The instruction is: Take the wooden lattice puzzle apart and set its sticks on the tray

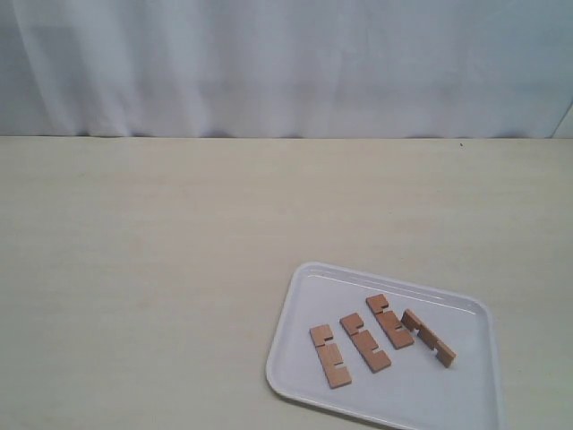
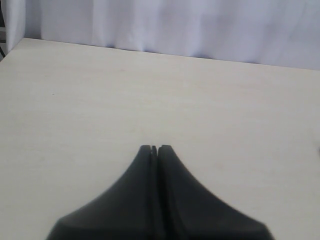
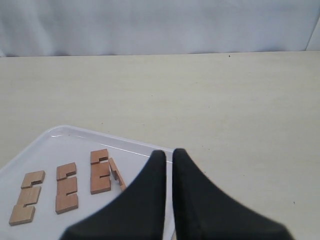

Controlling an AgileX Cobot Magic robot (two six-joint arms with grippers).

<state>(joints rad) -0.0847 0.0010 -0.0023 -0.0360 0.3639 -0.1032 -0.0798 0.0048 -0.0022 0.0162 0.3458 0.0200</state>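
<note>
Exterior view puts the tray at the near edge of the table, toward its near right corner, with the tray's nearest side cut off by the picture. Four sticks lie on it side by side, apart from one another; no joined lattice shows. Three lie flat. The one closest to the table's right edge appears to stand on its narrow side, and a jolt would likely topple it against its neighbour.

The right hand, fingers almost together with a slim gap and nothing held, hangs short of the tray, on its near side. A low move could clip the rim and shove the tray. The left hand, fingers pressed together and empty, is over open table. At the far edge hangs a pale curtain.
</note>
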